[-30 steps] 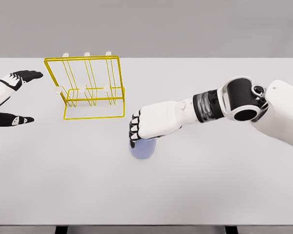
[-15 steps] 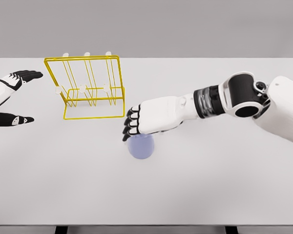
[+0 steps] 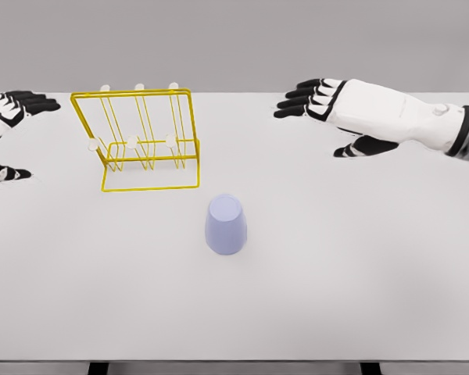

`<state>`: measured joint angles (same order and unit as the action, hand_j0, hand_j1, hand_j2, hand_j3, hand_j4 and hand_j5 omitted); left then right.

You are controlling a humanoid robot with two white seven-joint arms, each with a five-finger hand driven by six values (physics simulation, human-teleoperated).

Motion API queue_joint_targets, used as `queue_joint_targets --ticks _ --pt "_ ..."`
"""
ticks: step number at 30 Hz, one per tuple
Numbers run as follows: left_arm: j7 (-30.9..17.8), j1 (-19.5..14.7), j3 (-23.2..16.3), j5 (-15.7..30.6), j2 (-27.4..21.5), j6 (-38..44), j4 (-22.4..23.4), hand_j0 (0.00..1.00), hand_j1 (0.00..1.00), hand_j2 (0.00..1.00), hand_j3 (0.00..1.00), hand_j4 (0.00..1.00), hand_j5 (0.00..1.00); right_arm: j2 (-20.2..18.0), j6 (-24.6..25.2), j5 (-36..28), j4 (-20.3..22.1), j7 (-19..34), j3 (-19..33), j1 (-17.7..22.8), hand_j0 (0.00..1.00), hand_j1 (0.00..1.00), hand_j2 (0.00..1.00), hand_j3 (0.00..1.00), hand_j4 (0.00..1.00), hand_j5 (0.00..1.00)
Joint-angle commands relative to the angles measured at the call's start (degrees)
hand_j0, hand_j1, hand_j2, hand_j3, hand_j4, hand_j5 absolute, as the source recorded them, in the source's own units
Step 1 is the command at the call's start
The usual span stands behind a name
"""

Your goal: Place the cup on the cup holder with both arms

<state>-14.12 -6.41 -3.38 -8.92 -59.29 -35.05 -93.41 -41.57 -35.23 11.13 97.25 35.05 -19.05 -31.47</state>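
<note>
Right hand [image 3: 340, 109]: you see it over the far right of the table, fingers spread, thumb hanging below the palm, holding nothing, well apart from the cup.
Left hand [image 3: 6, 133]: you see only part of it at the left edge, fingers stretched out, thumb lower down, empty, level with the rack.
Cup [image 3: 225, 224]: pale lilac, standing upside down on the table near the middle, in front of the rack and a little to its right, touched by neither hand.
Rack [image 3: 137, 141]: yellow wire frame, upright on the far left part of the table, with white-tipped pegs in two rows; nothing hangs on them that you can see.
Table [image 3: 359, 273]: white, flat, carrying the cup and the rack.
</note>
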Motion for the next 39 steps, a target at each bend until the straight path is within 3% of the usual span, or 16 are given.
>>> queue_joint_targets --ticks 1,3,6,8,10,11,16,19,21,25,27,30,34,36,38,39 --pt "-3.3 -0.4 -0.5 1.0 -3.6 0.1 -1.2 1.00 1.00 1.00 1.00 1.00 1.00 0.2 0.2 -0.8 0.8 0.0 5.3 0.4 1.00 1.00 1.00 1.00 1.00 1.00" --pt "-7.5 -2.1 -1.4 3.6 -5.3 0.1 -2.4 1.00 1.00 1.00 1.00 1.00 1.00 3.5 0.2 -0.4 1.0 0.0 8.2 5.3 1.00 1.00 1.00 1.00 1.00 1.00" --pt "-8.9 -4.4 -2.4 3.8 -5.2 0.1 -2.6 1.00 1.00 1.00 1.00 1.00 1.00 6.8 0.2 0.1 1.9 0.0 13.2 14.4 1.00 1.00 1.00 1.00 1.00 1.00" --pt "-9.9 -4.4 -2.4 3.3 -5.0 0.1 -2.8 1.00 1.00 1.00 1.00 1.00 1.00 8.8 0.2 1.7 1.6 0.0 13.7 14.5 1.00 1.00 1.00 1.00 1.00 1.00" --pt "-14.9 -4.4 -2.5 3.2 -5.0 0.1 -3.0 1.00 1.00 1.00 1.00 1.00 1.00 9.3 0.2 1.8 1.6 0.0 13.7 14.7 1.00 1.00 1.00 1.00 1.00 1.00" --pt "-18.0 -4.4 -2.7 3.1 -5.5 0.1 -3.6 1.00 1.00 1.00 1.00 1.00 1.00 11.7 0.2 2.1 1.4 0.0 13.3 14.5 1.00 1.00 1.00 1.00 1.00 1.00" --pt "-20.9 -4.9 -5.9 6.4 -6.9 0.1 -3.9 1.00 1.00 1.00 1.00 1.00 1.00 12.7 0.2 4.3 -3.0 0.0 14.5 13.9 1.00 1.00 1.00 1.00 1.00 1.00" --pt "-20.9 -7.9 -9.0 8.7 -7.0 0.1 -4.0 1.00 1.00 1.00 1.00 1.00 1.00 13.6 0.2 4.7 -3.9 0.0 14.0 13.1 1.00 1.00 1.00 1.00 1.00 1.00" --pt "-20.9 -11.9 -13.9 10.1 -7.1 0.1 -4.0 1.00 1.00 1.00 1.00 1.00 1.00 13.8 0.2 4.7 -4.0 0.0 13.6 12.4 1.00 1.00 1.00 1.00 1.00 1.00" --pt "-20.9 -24.2 -26.4 12.4 -7.1 0.1 -5.8 1.00 1.00 1.00 1.00 1.00 1.00 14.2 0.2 4.8 -3.8 0.0 11.8 11.7 1.00 1.00 1.00 1.00 1.00 1.00" --pt "-20.9 -28.4 -28.7 13.0 -7.0 0.1 -7.3 1.00 1.00 1.00 1.00 1.00 1.00 14.2 0.2 6.4 -4.2 0.0 11.8 11.5 1.00 1.00 1.00 1.00 1.00 1.00" --pt "-20.9 -30.8 -29.8 13.2 -6.2 0.1 -7.7 1.00 1.00 1.00 1.00 1.00 1.00 14.1 0.2 6.4 -3.9 0.0 11.9 11.3 1.00 1.00 1.00 1.00 1.00 1.00" --pt "-20.9 -38.2 -39.9 13.6 -1.5 0.1 -7.5 1.00 1.00 1.00 1.00 1.00 1.00 14.0 0.2 6.4 -3.8 0.0 12.1 11.3 1.00 1.00 1.00 1.00 1.00 1.00" --pt "-20.9 -41.1 -41.0 15.0 -0.4 0.1 -7.6 1.00 1.00 1.00 1.00 1.00 1.00 14.0 0.2 6.4 -3.8 0.0 12.1 11.3 1.00 1.00 1.00 1.00 1.00 1.00" --pt "-20.9 -46.8 -47.2 17.2 -0.2 0.1 -7.6 1.00 1.00 1.00 1.00 1.00 1.00 13.9 0.2 6.4 -3.8 0.0 12.2 11.3 1.00 1.00 1.00 1.00 1.00 1.00" --pt "-20.9 -51.5 -52.7 18.6 -0.2 0.1 -7.6 1.00 1.00 1.00 1.00 1.00 1.00 14.1 0.2 6.4 -3.8 0.0 12.2 11.3 1.00 1.00 1.00 1.00 1.00 1.00"
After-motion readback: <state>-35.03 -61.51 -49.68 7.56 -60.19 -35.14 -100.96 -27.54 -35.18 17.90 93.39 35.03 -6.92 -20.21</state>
